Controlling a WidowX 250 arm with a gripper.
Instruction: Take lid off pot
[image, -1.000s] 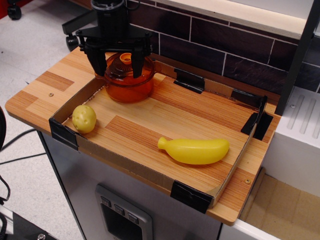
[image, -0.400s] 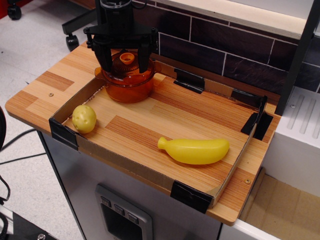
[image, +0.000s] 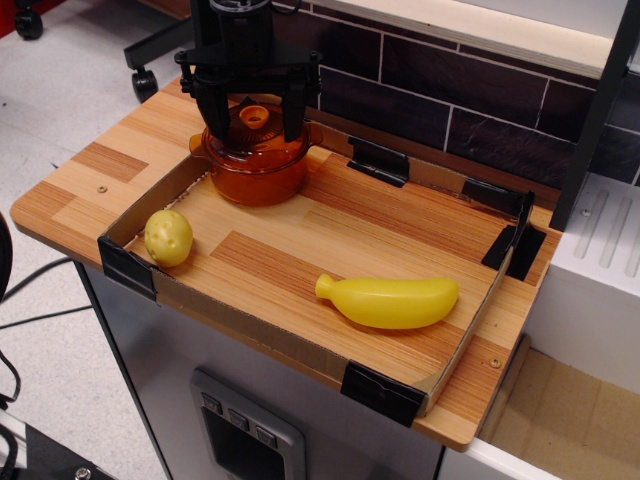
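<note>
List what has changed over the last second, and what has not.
The tool has shifted right and slightly toward the back wall, so its open fingers now straddle the knob of the lid more evenly. It has taken hold of nothing. The lid still sits on the pot, and the potato and banana lie where they were.

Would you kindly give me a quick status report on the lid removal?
Gripper open, fingers straddling the lid's knob. Lid on the pot, not gripped. Potato and banana well apart, nothing in the way.
</note>
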